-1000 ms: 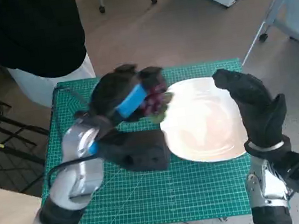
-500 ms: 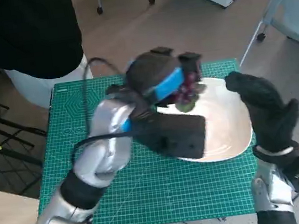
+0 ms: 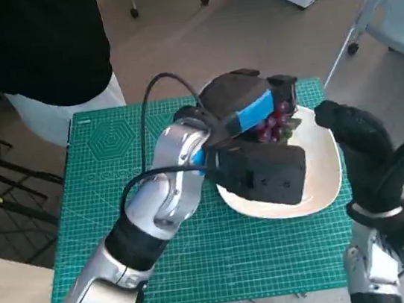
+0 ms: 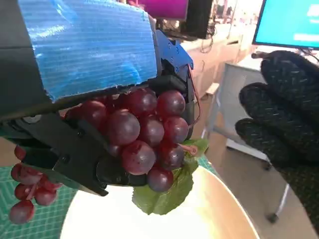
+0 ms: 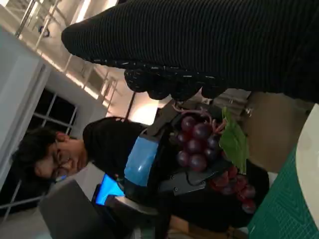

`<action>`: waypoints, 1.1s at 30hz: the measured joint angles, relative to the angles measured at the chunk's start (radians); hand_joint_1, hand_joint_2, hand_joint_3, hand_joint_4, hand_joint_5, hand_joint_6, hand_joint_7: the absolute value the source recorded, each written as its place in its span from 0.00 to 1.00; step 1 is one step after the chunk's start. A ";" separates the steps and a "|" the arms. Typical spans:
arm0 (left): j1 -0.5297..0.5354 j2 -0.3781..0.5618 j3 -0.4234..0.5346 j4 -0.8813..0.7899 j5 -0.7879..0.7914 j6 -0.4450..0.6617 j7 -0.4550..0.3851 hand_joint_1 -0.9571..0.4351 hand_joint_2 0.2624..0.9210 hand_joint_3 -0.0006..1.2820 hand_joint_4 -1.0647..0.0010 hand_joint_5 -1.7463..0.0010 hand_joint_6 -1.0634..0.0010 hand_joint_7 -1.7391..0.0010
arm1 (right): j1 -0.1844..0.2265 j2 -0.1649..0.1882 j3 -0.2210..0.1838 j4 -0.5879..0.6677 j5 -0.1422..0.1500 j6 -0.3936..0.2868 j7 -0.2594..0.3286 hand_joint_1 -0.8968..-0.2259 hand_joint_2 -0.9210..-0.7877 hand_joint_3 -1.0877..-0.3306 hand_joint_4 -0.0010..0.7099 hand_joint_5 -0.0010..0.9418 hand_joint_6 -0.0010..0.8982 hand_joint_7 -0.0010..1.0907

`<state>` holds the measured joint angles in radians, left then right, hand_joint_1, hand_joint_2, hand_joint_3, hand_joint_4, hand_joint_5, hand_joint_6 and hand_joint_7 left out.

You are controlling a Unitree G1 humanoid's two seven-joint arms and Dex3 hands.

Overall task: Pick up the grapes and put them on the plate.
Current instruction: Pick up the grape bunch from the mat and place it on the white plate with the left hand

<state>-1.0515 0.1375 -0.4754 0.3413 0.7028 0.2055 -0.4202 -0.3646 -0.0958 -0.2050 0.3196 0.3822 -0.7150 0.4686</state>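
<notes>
The left hand (image 3: 244, 104) held the grapes (image 3: 272, 126) above the plate (image 3: 325, 172), which lay toward the right edge of the green cutting mat (image 3: 100, 173) covering the table. In the head view only a few dark red berries showed under the blue-taped back of the hand, over the far part of the plate, and that view did not tell whether the bunch touched the plate.

The left wrist view was plainer: the left hand (image 4: 84, 89) gripped the grapes (image 4: 144, 134) from the side, its black fingers (image 4: 75, 154) closed round the top of the bunch, a green leaf (image 4: 167, 191) hanging under the berries, with the pale plate (image 4: 199, 214) below them and apart from them. A smaller strand of berries (image 4: 27, 191) dangled at one side, over the mat (image 4: 35, 224).

The right hand (image 3: 363, 147) stood upright at the right edge of the plate, holding nothing, its fingers loosely apart. The left wrist view showed its gloved fingers (image 4: 284, 104) near the bunch but not touching it.

The right wrist view alone showed the bunch (image 5: 199, 144) from the side, hanging in the air clear of the plate's rim (image 5: 309, 154), and behind it a person (image 5: 75, 149) in dark clothing. In the head view a person's dark top (image 3: 29, 47) showed past the far left corner of the table.
</notes>
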 measured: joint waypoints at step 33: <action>-0.029 -0.025 -0.019 0.227 -0.078 -0.090 -0.029 0.29 1.00 0.04 0.81 0.89 0.78 0.99 | 0.002 0.004 0.012 0.017 -0.035 -0.023 -0.060 0.37 0.00 0.53 0.41 0.00 0.16 0.20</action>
<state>-1.0809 0.1128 -0.4942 0.5681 0.6249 0.1155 -0.4490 -0.3622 -0.0914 -0.1931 0.3365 0.3469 -0.7384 0.4084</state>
